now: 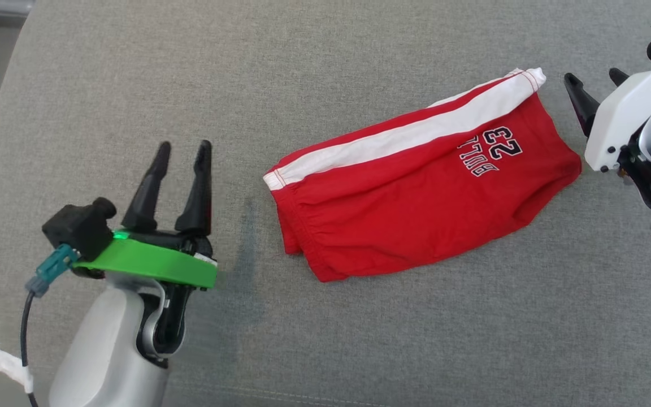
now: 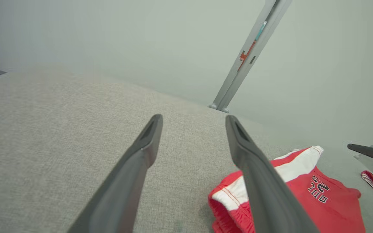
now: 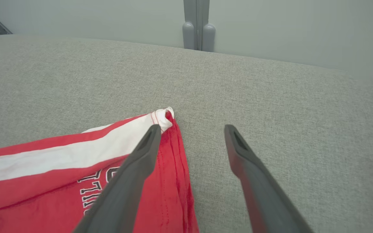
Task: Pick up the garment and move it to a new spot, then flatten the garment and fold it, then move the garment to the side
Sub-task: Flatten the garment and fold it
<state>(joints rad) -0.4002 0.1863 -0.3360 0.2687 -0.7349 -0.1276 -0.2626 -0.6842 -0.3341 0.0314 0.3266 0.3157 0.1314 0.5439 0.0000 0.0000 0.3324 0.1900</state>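
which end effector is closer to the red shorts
The right end effector: it sits open at the white-striped corner of the red shorts, while the left end effector stands well apart over the bare grey fabric surface.

Red shorts (image 1: pixel 416 198) lie on the grey cushion (image 1: pixel 359 339). The left gripper (image 1: pixel 184 145) gapes well left of them, and the right gripper (image 1: pixel 594 76) is parted just beside their right end.

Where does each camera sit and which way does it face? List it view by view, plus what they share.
Head view: on the head, looking down at the grey cushion with the red shorts; left gripper lower left, right gripper at the right edge, both open.
Left wrist view: on the left wrist, looking along its fingers across the cushion to a wall.
Right wrist view: on the right wrist, looking along its fingers over the shorts' white-striped corner.
Shared: all three show the shorts.
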